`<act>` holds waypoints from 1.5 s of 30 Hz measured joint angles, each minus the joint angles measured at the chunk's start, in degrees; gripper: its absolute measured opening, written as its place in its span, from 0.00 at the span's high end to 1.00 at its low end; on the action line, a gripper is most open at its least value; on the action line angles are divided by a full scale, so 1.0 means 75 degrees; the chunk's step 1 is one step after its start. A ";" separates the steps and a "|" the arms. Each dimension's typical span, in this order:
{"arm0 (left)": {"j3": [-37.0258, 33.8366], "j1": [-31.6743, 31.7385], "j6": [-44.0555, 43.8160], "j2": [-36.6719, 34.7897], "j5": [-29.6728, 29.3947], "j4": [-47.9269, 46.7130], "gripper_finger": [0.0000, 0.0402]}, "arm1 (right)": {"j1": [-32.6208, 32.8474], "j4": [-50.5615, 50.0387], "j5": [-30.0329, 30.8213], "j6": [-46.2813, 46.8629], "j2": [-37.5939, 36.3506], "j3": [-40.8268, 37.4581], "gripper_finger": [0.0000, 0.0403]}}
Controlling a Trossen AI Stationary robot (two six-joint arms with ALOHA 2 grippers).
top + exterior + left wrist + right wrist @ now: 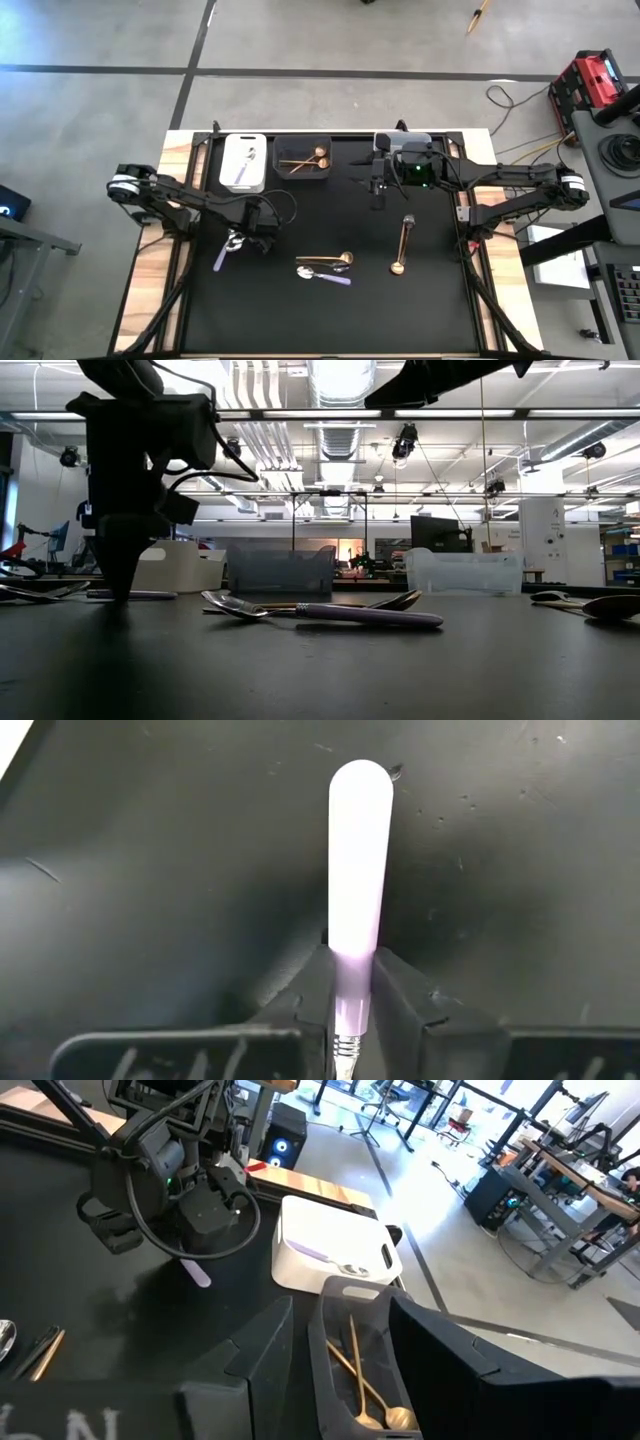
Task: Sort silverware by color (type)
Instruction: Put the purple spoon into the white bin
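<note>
On the near part of the dark counter [330,310], the loose silverware not yet sorted lies in close groups: a lilac-handled spoon [324,274] just beside a gold spoon [326,259], and off to the right a copper spoon [402,245] lying lengthwise. They wait flat on the mat, each with little room around it for fingers to come down.

Further left, the left gripper [247,232] is down at the counter, its fingers closed on another lilac-handled utensil [357,870]. The left wrist view shows them pinching the handle near its metal collar, the pale rounded end jutting forward; that grip probably keeps it balanced for a lift. It looks to be resting on the mat.

Behind, along the far edge, sit the bins. The white bin [243,180] already holds a lilac piece, so it seems the destination for this one. The dark bin [303,172] holds gold spoons [372,1385]. The right gripper [378,185] hovers near the dark bin, fingers spread and holding nothing, apparently waiting.
</note>
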 joint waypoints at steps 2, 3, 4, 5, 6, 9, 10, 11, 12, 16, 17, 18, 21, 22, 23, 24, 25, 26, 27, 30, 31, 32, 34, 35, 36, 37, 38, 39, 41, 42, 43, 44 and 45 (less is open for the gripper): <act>0.0047 -0.0024 0.0005 -0.0008 -0.0033 -0.0037 0.93 | 0.0000 0.0000 0.0000 -0.0002 0.0000 0.0000 0.60; 0.0078 -0.0030 0.0005 -0.0008 -0.0042 -0.0050 0.93 | 0.0000 0.0000 0.0000 -0.0002 0.0000 0.0000 0.60; 0.0115 -0.0041 0.0008 -0.0011 -0.0065 -0.0040 0.93 | 0.0000 0.0000 0.0000 -0.0002 0.0000 0.0000 0.60; 0.0151 -0.0047 0.0019 -0.0014 -0.0126 0.0047 0.93 | 0.0000 -0.0002 0.0000 -0.0002 0.0002 0.0000 0.60; 0.0219 -0.0058 0.0045 -0.0031 -0.0163 0.0119 0.93 | 0.0000 -0.0003 0.0000 -0.0002 0.0000 0.0000 0.60; 0.0300 -0.0072 0.0063 -0.0169 -0.0159 0.0069 0.93 | 0.0000 -0.0020 0.0002 -0.0002 0.0001 0.0000 0.60; 0.0327 -0.0083 0.0065 -0.0202 -0.0150 0.0031 0.93 | 0.0000 -0.0018 0.0000 -0.0002 0.0003 0.0000 0.60; 0.0364 -0.0102 0.0085 -0.0251 -0.0143 0.0044 0.93 | 0.0000 -0.0023 0.0000 -0.0003 0.0003 0.0000 0.60; 0.0388 -0.0125 0.0126 -0.0334 -0.0140 0.0065 0.93 | 0.0000 -0.0022 0.0000 -0.0002 0.0003 0.0000 0.60; 0.0493 -0.0206 0.0265 -0.0648 -0.0088 0.0020 0.93 | 0.0000 -0.0038 0.0000 -0.0002 0.0003 -0.0002 0.60; 0.0537 -0.0213 0.0287 -0.0776 -0.0081 0.0021 0.93 | 0.0000 -0.0029 0.0003 -0.0002 0.0003 -0.0009 0.60; 0.0598 -0.0215 0.0337 -0.0913 -0.0081 0.0021 0.93 | 0.0000 -0.0035 0.0000 -0.0002 0.0003 -0.0014 0.60; 0.0753 -0.0215 0.0513 -0.1359 -0.0093 0.0009 0.93 | 0.0000 -0.0035 0.0001 -0.0002 0.0003 -0.0023 0.60; 0.0802 -0.0215 0.0557 -0.1527 -0.0175 0.0006 0.93 | 0.0000 -0.0026 0.0000 -0.0002 0.0003 -0.0023 0.60; 0.0858 -0.0211 0.0616 -0.1699 -0.0243 0.0005 0.93 | 0.0000 -0.0026 0.0003 -0.0004 0.0003 -0.0023 0.60; 0.0899 -0.0200 0.0695 -0.1899 -0.0345 0.0017 0.93 | 0.0000 -0.0023 0.0000 -0.0005 0.0003 -0.0023 0.60; 0.0917 -0.0178 0.0759 -0.2084 -0.0424 0.0017 0.93 | 0.0000 -0.0020 0.0000 -0.0005 0.0003 -0.0023 0.60; 0.0925 -0.0140 0.0799 -0.2262 -0.0498 0.0002 0.93 | 0.0000 -0.0019 0.0000 -0.0005 0.0003 -0.0023 0.60; 0.0925 -0.0098 0.0812 -0.2444 -0.0610 -0.0023 0.93 | 0.0000 -0.0005 0.0000 -0.0005 0.0003 -0.0023 0.60; 0.0923 0.0047 0.0813 -0.2958 -0.1022 -0.0078 0.93 | 0.0000 0.0006 0.0000 -0.0005 0.0003 -0.0023 0.60; 0.0923 0.0101 0.0832 -0.3108 -0.1165 -0.0119 0.93 | 0.0000 0.0006 0.0000 -0.0005 0.0003 -0.0023 0.60; 0.0923 0.0149 0.0877 -0.3242 -0.1266 -0.0141 0.93 | 0.0000 0.0006 0.0000 -0.0005 0.0003 -0.0023 0.60; 0.0923 0.0250 0.0996 -0.3465 -0.1499 -0.0140 0.92 | 0.0000 0.0015 0.0000 -0.0005 0.0003 -0.0023 0.60; 0.0920 0.0301 0.1064 -0.3568 -0.1620 -0.0141 0.92 | 0.0000 0.0034 0.0000 -0.0005 0.0003 -0.0025 0.60; 0.0920 0.0362 0.1146 -0.3660 -0.1746 -0.0138 0.92 | 0.0000 0.0060 0.0000 -0.0005 0.0003 -0.0026 0.60; 0.0920 0.0440 0.1228 -0.3726 -0.1877 -0.0140 0.92 | 0.0000 0.0064 0.0000 -0.0005 0.0003 -0.0026 0.60; 0.0920 0.0527 0.1324 -0.3787 -0.1979 -0.0146 0.92 | 0.0000 0.0065 0.0000 -0.0005 0.0003 -0.0026 0.60; 0.0917 0.0630 0.1419 -0.3830 -0.2030 -0.0160 0.92 | 0.0000 0.0067 0.0000 -0.0005 0.0003 -0.0026 0.60; 0.0917 0.0893 0.1592 -0.3908 -0.2035 -0.0167 0.92 | 0.0000 0.0064 0.0000 -0.0005 0.0003 -0.0026 0.60; 0.0917 0.1039 0.1685 -0.3937 -0.2036 -0.0166 0.92 | 0.0000 0.0067 0.0000 -0.0005 0.0003 -0.0026 0.60; 0.0915 0.1180 0.1787 -0.3951 -0.2035 -0.0166 0.92 | 0.0000 0.0067 0.0000 -0.0005 0.0003 -0.0026 0.60; 0.0914 0.1329 0.1893 -0.3959 -0.2037 -0.0166 0.91 | 0.0000 0.0067 0.0000 -0.0005 0.0003 -0.0026 0.60; 0.0914 0.1477 0.2022 -0.3965 -0.2036 -0.0166 0.91 | 0.0000 0.0067 0.0000 -0.0005 0.0003 -0.0026 0.60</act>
